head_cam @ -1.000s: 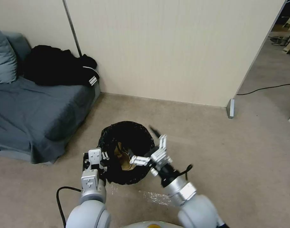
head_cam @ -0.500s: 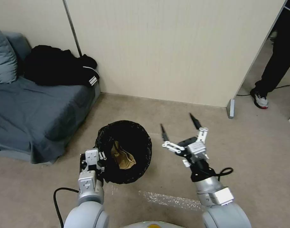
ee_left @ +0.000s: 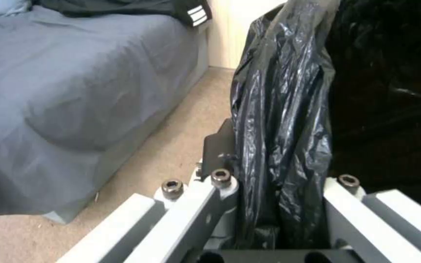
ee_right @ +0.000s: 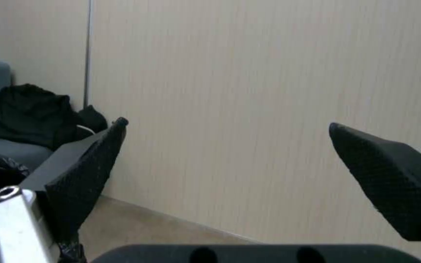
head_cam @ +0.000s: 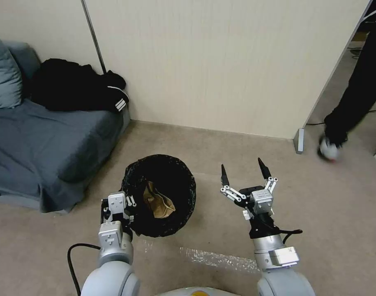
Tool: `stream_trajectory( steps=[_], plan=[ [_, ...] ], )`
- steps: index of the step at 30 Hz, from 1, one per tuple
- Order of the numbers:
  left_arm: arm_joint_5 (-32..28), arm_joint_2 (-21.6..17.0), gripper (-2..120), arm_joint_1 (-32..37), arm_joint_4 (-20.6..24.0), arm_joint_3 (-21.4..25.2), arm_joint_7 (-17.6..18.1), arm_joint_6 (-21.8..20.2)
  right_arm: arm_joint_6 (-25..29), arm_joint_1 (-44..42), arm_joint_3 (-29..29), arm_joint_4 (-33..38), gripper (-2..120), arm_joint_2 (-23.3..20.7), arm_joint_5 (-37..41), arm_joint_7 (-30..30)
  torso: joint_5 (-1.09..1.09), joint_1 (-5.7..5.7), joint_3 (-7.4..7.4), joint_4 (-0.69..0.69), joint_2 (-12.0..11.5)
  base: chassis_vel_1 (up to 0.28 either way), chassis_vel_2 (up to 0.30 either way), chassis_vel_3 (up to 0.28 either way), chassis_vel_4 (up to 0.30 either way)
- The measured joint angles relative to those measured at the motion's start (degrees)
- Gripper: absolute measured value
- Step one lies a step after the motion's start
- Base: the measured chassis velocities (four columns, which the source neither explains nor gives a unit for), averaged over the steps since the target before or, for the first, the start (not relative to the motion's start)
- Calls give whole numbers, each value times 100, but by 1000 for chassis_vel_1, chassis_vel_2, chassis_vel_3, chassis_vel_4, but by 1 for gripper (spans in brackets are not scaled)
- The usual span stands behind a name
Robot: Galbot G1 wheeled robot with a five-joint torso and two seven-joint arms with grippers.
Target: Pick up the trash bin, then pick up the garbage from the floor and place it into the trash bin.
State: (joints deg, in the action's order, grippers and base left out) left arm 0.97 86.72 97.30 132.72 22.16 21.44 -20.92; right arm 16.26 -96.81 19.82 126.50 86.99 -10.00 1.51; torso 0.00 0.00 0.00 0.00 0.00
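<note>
Left gripper pinches our trash bin's lined rim, paper bag inside; right gripper hangs wide open, empty. Next, probably hunting more litter.

Soft, even indoor light is falling across the floor, throwing only faint shadows. Glare is streaking the black bag liner. A passing leg is smearing with motion blur near the room's right edge.

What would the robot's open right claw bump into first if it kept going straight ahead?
Probably the beige wall panel. The right gripper is open, nothing between its fingers, and points toward it, though the carpet may lie in its line first; depth is unclear.
</note>
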Motion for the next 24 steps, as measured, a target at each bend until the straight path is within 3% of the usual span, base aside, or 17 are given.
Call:
stream_trajectory(
  steps=[13,24],
  plan=[
    [4,11,1,77,66,-23,79,6,-58,26,-166,-29,100,-92,39,-5,0,0,0,0,0,0,0,0,0],
    [22,27,1,151,122,-33,84,28,-21,6,-263,-52,100,-72,82,1,0,0,0,0,0,75,77,72,81]
  ],
)
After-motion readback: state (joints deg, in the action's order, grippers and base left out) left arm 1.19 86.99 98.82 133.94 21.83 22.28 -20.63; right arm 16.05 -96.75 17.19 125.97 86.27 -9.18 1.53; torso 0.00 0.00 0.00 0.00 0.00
